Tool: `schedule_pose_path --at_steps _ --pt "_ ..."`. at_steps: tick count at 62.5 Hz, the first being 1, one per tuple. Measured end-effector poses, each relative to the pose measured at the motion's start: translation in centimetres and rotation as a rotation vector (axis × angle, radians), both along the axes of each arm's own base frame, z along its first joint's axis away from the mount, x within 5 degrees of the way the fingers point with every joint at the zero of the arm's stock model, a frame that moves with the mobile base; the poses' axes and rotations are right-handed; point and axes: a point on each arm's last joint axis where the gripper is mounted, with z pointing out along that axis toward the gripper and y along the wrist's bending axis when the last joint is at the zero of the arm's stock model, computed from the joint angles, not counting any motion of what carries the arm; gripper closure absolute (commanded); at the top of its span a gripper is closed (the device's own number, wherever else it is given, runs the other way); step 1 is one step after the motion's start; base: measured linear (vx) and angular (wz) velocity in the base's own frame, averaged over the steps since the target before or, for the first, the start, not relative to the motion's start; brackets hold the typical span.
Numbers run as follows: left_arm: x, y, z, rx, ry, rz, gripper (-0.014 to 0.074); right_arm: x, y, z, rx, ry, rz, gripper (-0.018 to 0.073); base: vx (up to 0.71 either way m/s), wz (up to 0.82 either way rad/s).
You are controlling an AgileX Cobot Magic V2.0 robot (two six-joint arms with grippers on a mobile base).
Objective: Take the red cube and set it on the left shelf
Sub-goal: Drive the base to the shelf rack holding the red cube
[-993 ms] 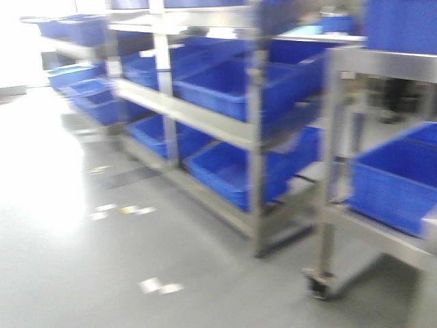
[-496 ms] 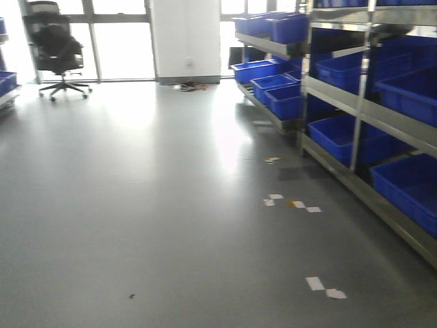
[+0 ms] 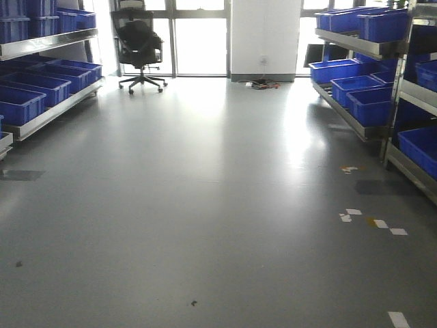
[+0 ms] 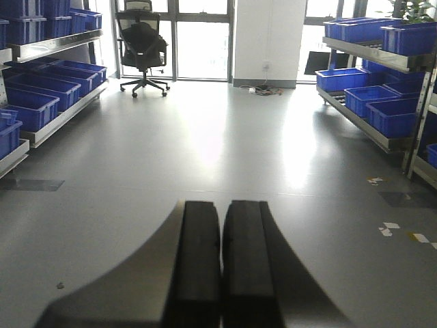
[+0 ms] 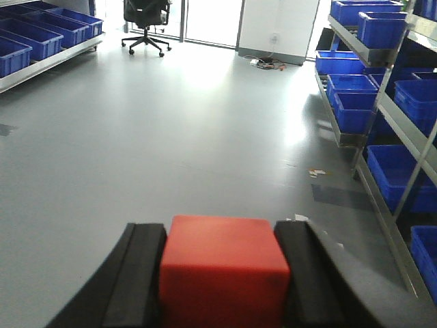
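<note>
Standing before the bright windows at the far end of the grey floor (image 3: pixel 205 205), a black office chair (image 3: pixel 138 41) is taken as the reference for everything else. The red cube (image 5: pixel 222 270) is held well short of the chair, at the near end of the room. In the right wrist view it is seen clamped between the two black fingers (image 5: pixel 143 273) of the right gripper (image 5: pixel 222 273), with both pads pressed flat against its sides and its top face level. The left gripper (image 4: pixel 220 266) is carried at the same near end. Its jaws are brought together so that only a thin dark seam is left between them, and nothing is held in it.

The left shelf (image 3: pixel 48 43) is found to the left of the chair, running from beside it toward the camera, its steel tiers lined with blue crates (image 3: pixel 20 102). The cube is seen well apart from that shelf. To the right of the chair a white pillar (image 3: pixel 263 34) is seen, with a tangle of cables (image 3: pixel 259 84) at its foot. Farther right a second rack (image 3: pixel 348 115) is loaded with the same kind of crate. Pale scraps (image 3: pixel 372 222) are scattered on the floor well nearer than the chair, close to that rack.
</note>
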Motion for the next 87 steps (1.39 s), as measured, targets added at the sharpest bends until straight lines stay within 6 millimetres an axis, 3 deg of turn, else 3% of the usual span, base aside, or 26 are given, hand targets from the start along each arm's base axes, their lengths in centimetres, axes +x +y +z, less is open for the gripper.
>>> schedule_pose_path --at_steps 57,87 --pt "0.0 0.0 0.0 0.0 0.0 0.0 0.0495 0.0 0.0 0.0 -0.001 0.0 0.0 0.0399 0.56 0.1" --pt "0.0 0.0 0.0 0.0 0.0 0.0 0.0495 0.0 -0.01 0.0 -0.002 0.0 -0.001 0.0399 0.66 0.32"
